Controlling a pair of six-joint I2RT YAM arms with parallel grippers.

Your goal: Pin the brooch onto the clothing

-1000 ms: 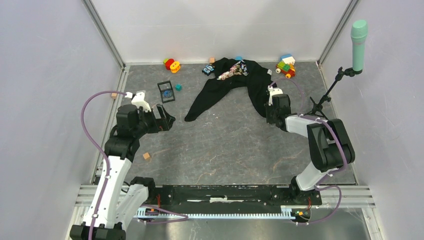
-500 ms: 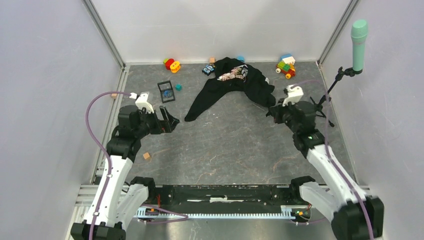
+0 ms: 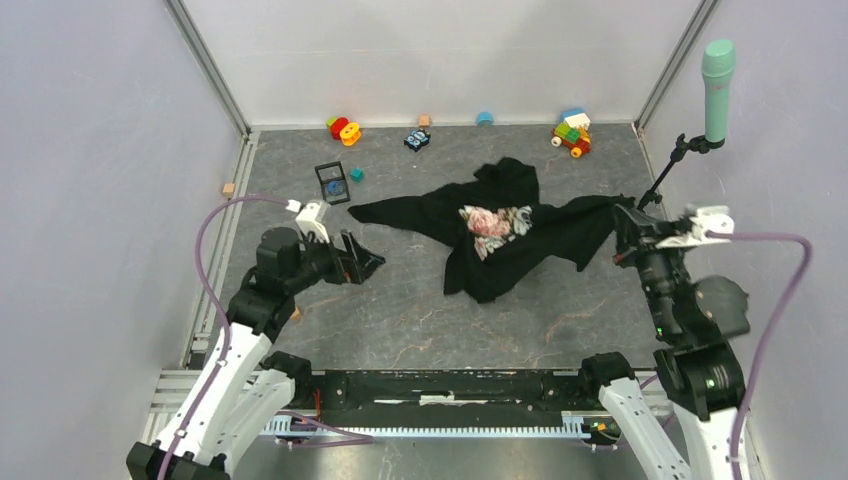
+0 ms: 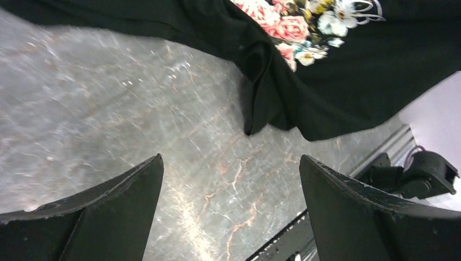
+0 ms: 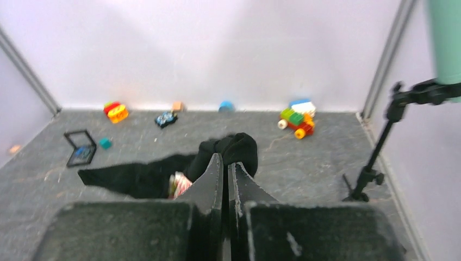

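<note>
Between the right gripper's (image 3: 621, 226) fingers (image 5: 209, 182), which are pressed together with only a hairline gap, an edge of the black T-shirt (image 3: 520, 245) is pinched. Cloth trails away from the tips toward the middle of the table (image 4: 136, 119). On the right wrist view, black fabric bunches just past the fingertips and a bit of the rose print (image 3: 492, 220) shows beyond.

Left gripper (image 3: 365, 260): spread as wide as it goes. Nothing sits between its fingers (image 4: 114, 212) and nothing is touched; bare grey tabletop lies under them. Shirt fold and print lie ahead of those tips, apart from them.

Brooch (image 3: 334, 186): small blue disc, apparently inside the black square frame case (image 3: 320, 186), behind the left fingers and well apart from the shirt. Teal cube (image 3: 356, 174) sits just beside the case. Brooch not on the shirt.
</note>
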